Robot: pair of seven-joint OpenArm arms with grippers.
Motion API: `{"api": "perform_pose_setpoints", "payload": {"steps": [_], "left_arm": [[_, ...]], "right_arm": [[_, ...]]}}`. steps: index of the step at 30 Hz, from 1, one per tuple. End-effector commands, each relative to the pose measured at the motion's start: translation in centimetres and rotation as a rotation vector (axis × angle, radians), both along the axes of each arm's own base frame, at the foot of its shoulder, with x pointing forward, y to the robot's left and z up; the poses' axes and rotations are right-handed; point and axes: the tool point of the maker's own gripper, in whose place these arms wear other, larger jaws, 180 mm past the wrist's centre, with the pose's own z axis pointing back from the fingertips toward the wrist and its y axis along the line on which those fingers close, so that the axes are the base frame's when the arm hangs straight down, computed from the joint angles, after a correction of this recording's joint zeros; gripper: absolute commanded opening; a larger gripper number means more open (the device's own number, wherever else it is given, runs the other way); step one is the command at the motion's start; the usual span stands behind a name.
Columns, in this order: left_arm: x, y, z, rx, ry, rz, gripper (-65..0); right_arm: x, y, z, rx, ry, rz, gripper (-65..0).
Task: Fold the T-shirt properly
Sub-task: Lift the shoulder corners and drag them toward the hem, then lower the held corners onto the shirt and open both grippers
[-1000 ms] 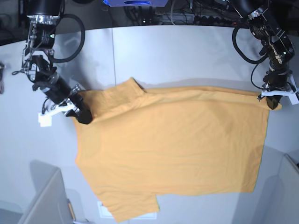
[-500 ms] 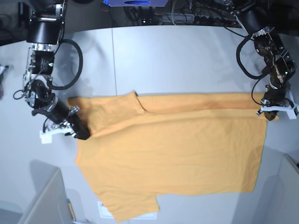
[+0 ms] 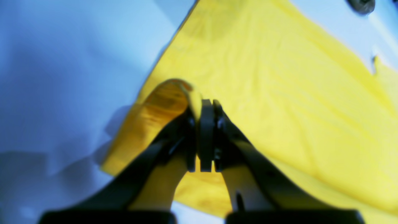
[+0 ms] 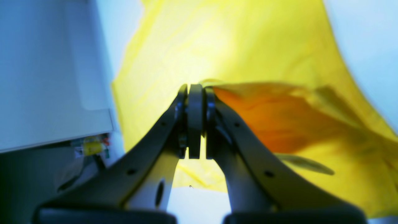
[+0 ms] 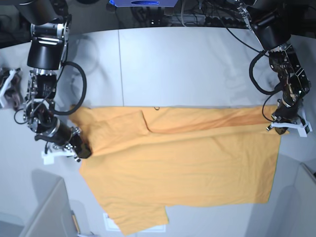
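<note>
So the T-shirt point(image 5: 182, 163) was spread flat across the middle of the table point(image 5: 187, 64), with bare tabletop behind it and on both sides. Its far strip was doubled over toward the near side and lay on top of the body. The right gripper point(image 5: 81, 150) sat at the shirt's left edge in the base view, clamped on the cloth there, and the left gripper point(image 5: 277, 123) pinched the opposite edge on that view's right. One sleeve point(image 5: 140, 217) stuck out at the near edge, left of centre
</note>
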Motion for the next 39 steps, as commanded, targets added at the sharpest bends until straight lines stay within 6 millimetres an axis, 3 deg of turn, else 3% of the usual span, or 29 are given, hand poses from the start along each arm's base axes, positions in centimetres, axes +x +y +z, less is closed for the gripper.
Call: {"api": "perform_pose_setpoints", "payload": {"steps": [1,3,8,25,26,27,30,35,39], "left_arm": [[1.4,1.2,2.5,0.054,-0.06,0.006,-65.0],[1.7,1.6,2.9,0.097,-0.047,0.007,-65.0],[3.4,0.0,2.6,0.118,-0.026,-0.05,-65.0],[3.9,-0.1,2.8,0.119,-0.031,-0.057,-65.0],[4.0,-0.1,2.7,0.114,-0.028,-0.056,-65.0],[3.9,-0.1,2.2,0.107,-0.017,-0.055,-63.4],[4.7,0.0,2.3,0.091,-0.022,-0.049,-45.4],[5.5,0.2,2.8,0.074,-0.039,-0.036,-19.6],[4.6,1.4,5.3,0.112,-0.1,-0.003,-12.2]], "right_arm": [[1.6,-0.1,2.1,-0.01,-0.07,-0.003,-65.0],[1.8,-0.3,1.7,-0.009,-0.057,-0.011,-65.0],[2.4,-0.4,0.8,-0.039,-0.026,-0.015,-65.0],[2.3,-0.2,0.0,-0.092,-0.005,-0.011,-65.0],[2.3,-0.2,0.0,-0.094,-0.005,-0.012,-60.0],[2.2,-0.2,0.0,-0.093,-0.004,-0.013,-54.8],[1.9,-0.6,-0.4,-0.095,0.002,-0.023,-44.0],[1.1,-1.0,-0.4,-0.109,0.0,-0.039,-42.8],[-0.5,-3.0,0.7,-0.155,-0.024,-0.19,-42.2]]}}
